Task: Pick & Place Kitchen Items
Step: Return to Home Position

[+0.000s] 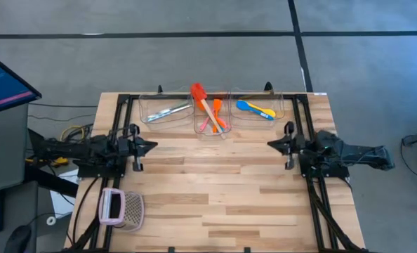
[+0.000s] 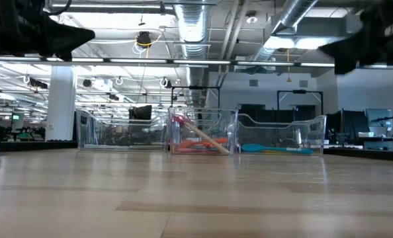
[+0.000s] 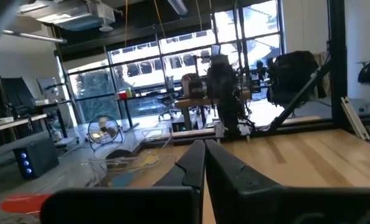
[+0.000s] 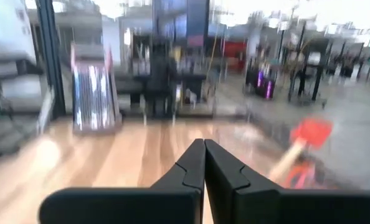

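As far as I can tell from where I'm standing, nothing is being held right now. The left gripper point(image 1: 151, 145) hangs over the left side of the table point(image 1: 215, 190) with its tips pointing in toward the middle. Its own wrist view shows the two fingers point(image 3: 194, 163) pressed flat together with nothing between them. Same deal across from it: the right gripper point(image 1: 272, 143) is over the right side, facing the left one, fingers point(image 4: 193, 160) closed on nothing. The two are well apart, with bare wood between them.

All the kitchen stuff except the grater sits in the three clear bins lined up along the far edge.
- The left bin point(image 1: 147, 112) has the silvery cutlery point(image 1: 170, 110) lying flat in it.
- The middle bin point(image 1: 198, 130) has the red spatula point(image 1: 198, 91) propped at a tilt, its head sticking up over the far rim and the wooden handle running down into the bin. The orange spatulas point(image 1: 217, 116) are right beside it and crossing it.
- The right bin point(image 1: 282, 105) has the blue spoon point(image 1: 245, 106) and the yellow spoon point(image 1: 265, 113) lying next to each other.

A pink-framed metal grater point(image 1: 121, 208) sits on its own near the front left corner, well away from the bins. A monitor point(image 1: 3, 81) is off the table's left side.
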Robot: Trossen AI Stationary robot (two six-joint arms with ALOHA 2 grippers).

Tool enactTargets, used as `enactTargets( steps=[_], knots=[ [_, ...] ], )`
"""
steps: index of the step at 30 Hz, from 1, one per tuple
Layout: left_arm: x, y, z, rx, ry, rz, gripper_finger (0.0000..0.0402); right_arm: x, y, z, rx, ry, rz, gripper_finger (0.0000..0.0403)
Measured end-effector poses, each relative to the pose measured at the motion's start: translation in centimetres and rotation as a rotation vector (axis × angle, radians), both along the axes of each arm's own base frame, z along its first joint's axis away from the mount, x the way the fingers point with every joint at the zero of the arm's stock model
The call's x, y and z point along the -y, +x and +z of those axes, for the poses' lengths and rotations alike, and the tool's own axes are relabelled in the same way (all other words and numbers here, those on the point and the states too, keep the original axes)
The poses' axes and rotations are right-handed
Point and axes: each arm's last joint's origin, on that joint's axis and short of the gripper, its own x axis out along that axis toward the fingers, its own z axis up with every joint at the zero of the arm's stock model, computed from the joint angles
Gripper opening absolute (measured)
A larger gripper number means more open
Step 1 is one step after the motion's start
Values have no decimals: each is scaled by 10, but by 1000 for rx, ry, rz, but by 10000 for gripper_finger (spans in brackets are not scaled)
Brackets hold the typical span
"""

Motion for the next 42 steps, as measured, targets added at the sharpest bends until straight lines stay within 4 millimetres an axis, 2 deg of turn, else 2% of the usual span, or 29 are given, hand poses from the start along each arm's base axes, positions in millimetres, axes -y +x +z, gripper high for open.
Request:
enactTargets(
  steps=[2,4,10,42],
  knots=[
    [0,0,0,2,-13,-3,3,0,4,-18,-60,4,0,1],
    [0,0,0,3,-16,-3,3,0,6,-25,-58,3,11,1],
    [0,0,0,3,-23,-4,3,-2,7,-26,-76,-92,75,1],
    [0,2,-1,-7,-24,5,6,0,7,-27,-90,-86,49,1]
  ],
)
